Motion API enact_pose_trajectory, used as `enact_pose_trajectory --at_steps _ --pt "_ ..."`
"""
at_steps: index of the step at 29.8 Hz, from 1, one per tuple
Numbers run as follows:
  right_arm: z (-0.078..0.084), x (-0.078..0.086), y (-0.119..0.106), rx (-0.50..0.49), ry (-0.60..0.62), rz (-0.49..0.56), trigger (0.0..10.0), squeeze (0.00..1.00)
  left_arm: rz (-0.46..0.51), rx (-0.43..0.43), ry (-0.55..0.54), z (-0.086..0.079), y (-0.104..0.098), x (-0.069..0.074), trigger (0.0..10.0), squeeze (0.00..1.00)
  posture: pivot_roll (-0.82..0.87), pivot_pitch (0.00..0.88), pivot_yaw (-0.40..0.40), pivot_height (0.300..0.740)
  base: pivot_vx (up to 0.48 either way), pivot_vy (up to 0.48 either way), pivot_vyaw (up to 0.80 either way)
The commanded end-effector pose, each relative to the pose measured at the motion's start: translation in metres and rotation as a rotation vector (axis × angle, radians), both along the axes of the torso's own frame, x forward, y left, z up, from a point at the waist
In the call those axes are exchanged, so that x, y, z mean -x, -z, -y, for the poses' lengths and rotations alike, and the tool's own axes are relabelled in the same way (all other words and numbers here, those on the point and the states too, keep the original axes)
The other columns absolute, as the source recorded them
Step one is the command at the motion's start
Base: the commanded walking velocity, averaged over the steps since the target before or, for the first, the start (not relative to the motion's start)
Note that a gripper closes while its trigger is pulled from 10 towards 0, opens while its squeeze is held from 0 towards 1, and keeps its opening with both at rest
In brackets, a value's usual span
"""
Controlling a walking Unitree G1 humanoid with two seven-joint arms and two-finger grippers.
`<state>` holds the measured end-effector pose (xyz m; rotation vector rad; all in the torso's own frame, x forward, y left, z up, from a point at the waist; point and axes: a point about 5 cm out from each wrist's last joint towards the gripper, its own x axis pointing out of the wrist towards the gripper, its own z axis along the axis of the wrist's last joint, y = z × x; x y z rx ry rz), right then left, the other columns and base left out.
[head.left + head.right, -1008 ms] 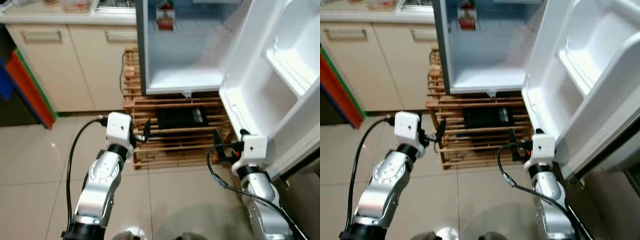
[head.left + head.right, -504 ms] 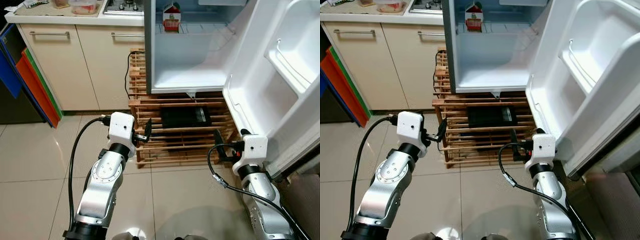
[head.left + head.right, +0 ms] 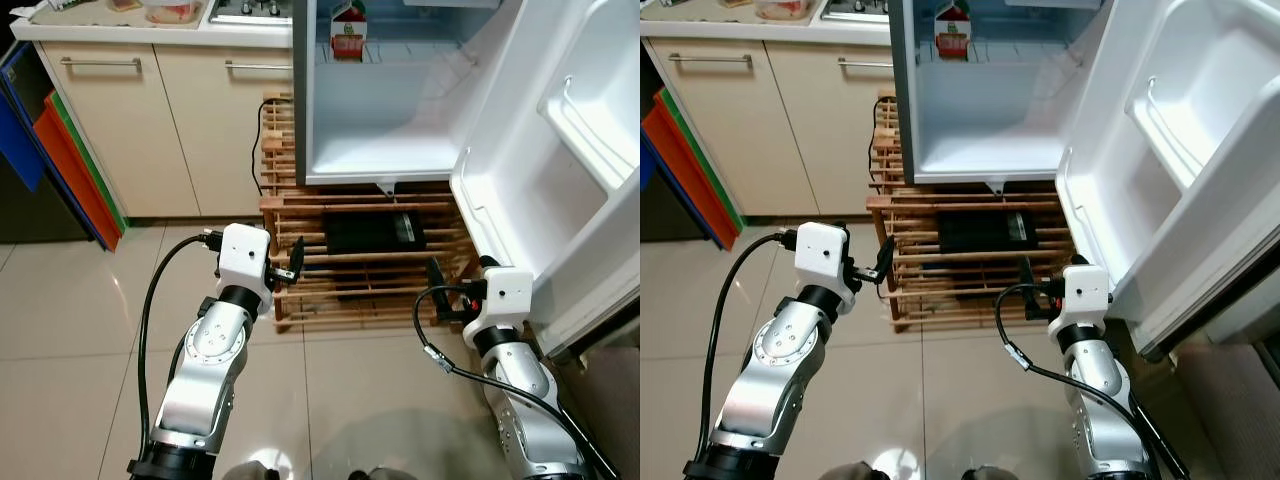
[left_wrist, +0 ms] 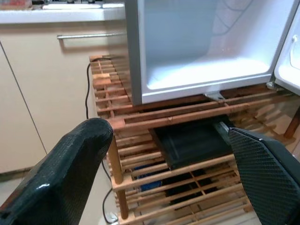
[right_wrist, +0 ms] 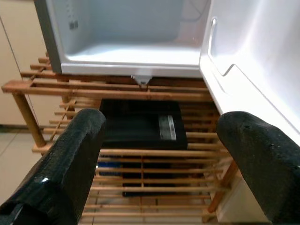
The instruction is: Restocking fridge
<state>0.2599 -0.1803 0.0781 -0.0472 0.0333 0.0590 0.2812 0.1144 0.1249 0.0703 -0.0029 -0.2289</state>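
A small white fridge (image 3: 375,150) stands open on a wooden slatted rack (image 3: 360,265). Its door (image 3: 560,170) swings out to the right, with bare door shelves. A red and white carton (image 3: 347,20) stands on the fridge's upper shelf; the bottom compartment holds nothing. My left gripper (image 3: 292,262) is open, held low in front of the rack's left side, with nothing between its fingers (image 4: 70,178). My right gripper (image 3: 436,283) is open too, near the rack's right end, just below the door, and holds nothing.
A black flat device (image 3: 372,232) lies on the rack under the fridge. Cream cabinets (image 3: 150,130) with a worktop stand to the left. Blue, red and green panels (image 3: 60,160) lean at the far left. A black cable (image 3: 255,150) hangs beside the fridge. Tiled floor (image 3: 70,340) lies below me.
The camera has tilted and shifted a little, so the scene sits further right and sharper in the eye views. Both arms hold about the same pose, grippers still open.
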Motion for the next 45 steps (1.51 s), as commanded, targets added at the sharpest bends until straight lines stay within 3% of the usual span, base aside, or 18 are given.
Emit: enact_pose_trajectory --at_steps 1,17,21,25,29,33,36,45 --pt "0.002 0.003 0.002 0.009 0.001 -0.001 10.0 0.0 -0.006 -0.008 -0.002 0.001 0.002 0.0 10.0 0.0 -0.02 0.037 -0.033 0.74 -0.244 0.0 0.0" --pt "0.0 0.004 0.0 0.012 0.007 0.006 10.0 0.0 -0.015 -0.008 0.007 0.001 0.004 -0.001 10.0 0.0 -0.02 0.041 -0.03 0.74 0.0 0.0 0.0" --pt "0.004 -0.002 -0.01 0.125 0.108 0.034 10.0 0.0 -0.017 -0.024 0.012 0.002 0.006 -0.003 10.0 0.0 -0.02 0.029 -0.026 0.74 0.0 0.0 0.0" --pt "0.026 -0.008 -0.017 0.172 0.284 0.039 10.0 0.0 -0.005 -0.037 0.02 0.003 0.004 -0.005 10.0 0.0 -0.02 0.024 -0.025 0.74 0.0 0.0 0.0" --pt "0.022 -0.007 -0.016 0.126 0.226 0.045 10.0 0.0 0.004 -0.046 0.026 0.005 0.004 -0.005 10.0 0.0 -0.03 0.019 -0.024 0.74 0.0 0.0 0.0" --pt "-0.006 -0.006 -0.016 0.033 0.032 0.041 10.0 0.0 0.004 -0.038 0.024 0.006 0.005 -0.004 10.0 0.0 -0.03 0.021 -0.024 0.74 0.0 -0.317 0.0" --pt "-0.012 -0.006 -0.015 0.026 -0.004 0.031 10.0 0.0 0.002 -0.036 0.022 0.006 0.006 -0.004 10.0 0.0 -0.03 0.021 -0.024 0.74 0.0 -0.48 0.0" --pt "-0.004 -0.007 -0.009 0.036 0.016 0.008 10.0 0.0 0.013 -0.027 0.004 0.005 0.004 -0.003 10.0 0.0 -0.02 0.027 -0.027 0.74 0.0 -0.267 0.0"
